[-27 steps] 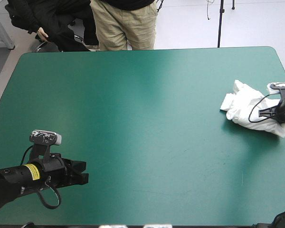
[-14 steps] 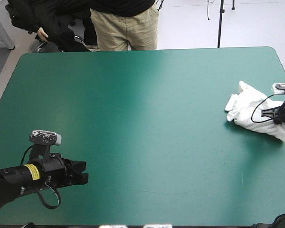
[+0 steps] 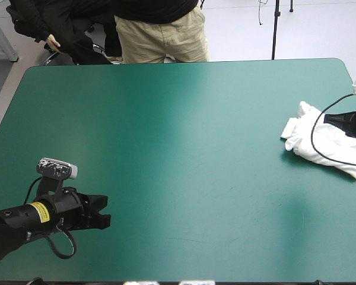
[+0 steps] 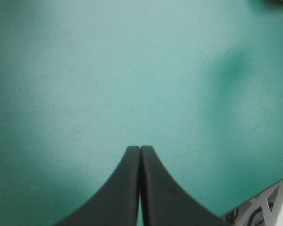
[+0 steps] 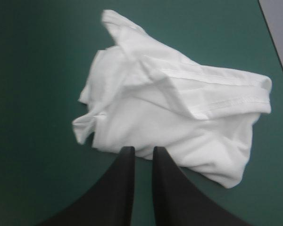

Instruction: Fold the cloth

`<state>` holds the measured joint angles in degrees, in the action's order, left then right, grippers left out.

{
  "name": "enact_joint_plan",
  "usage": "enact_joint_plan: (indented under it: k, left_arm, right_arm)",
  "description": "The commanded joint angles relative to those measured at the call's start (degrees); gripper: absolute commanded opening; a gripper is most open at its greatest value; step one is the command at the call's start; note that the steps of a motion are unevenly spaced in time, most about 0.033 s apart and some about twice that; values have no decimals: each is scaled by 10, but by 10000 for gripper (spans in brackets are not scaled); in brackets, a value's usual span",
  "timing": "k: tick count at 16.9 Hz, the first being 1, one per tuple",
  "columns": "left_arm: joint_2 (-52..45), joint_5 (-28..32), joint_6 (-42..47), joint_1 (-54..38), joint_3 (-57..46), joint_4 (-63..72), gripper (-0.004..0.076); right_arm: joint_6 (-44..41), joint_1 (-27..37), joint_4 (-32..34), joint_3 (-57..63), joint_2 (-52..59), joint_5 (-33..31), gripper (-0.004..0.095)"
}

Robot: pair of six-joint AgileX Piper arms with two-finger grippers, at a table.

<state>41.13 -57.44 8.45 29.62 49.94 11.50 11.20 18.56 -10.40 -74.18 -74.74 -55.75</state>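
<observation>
Left pincer: fingers pressed together, empty, front-left of teal-green worktop | T-shirt: loose white bundle near right edge | Right pincer: narrowly parted, empty, over bundle; best pinch one hem layer.

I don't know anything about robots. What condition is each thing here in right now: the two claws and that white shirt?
T-shirt: a rumpled bundle lying on the teal-green cover near the table's right edge, held by nothing.
Left gripper: shut, empty, over bare cover near the table's near-left corner.
Right gripper: open by a narrow gap, empty, with the T-shirt just ahead of its fingertips.
</observation>
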Motion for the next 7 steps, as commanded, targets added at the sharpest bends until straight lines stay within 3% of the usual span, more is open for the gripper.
enact_joint_plan:
  k: [1,7]
  left_arm:
    - [2,40,-2,0,14,-1,-17]
    - [-10,27,-38,0,14,1,-17]
  right_arm:
    - [16,-39,-15,-17,73,-4,6]
    - [5,-199,24,7,210,-55,-14]
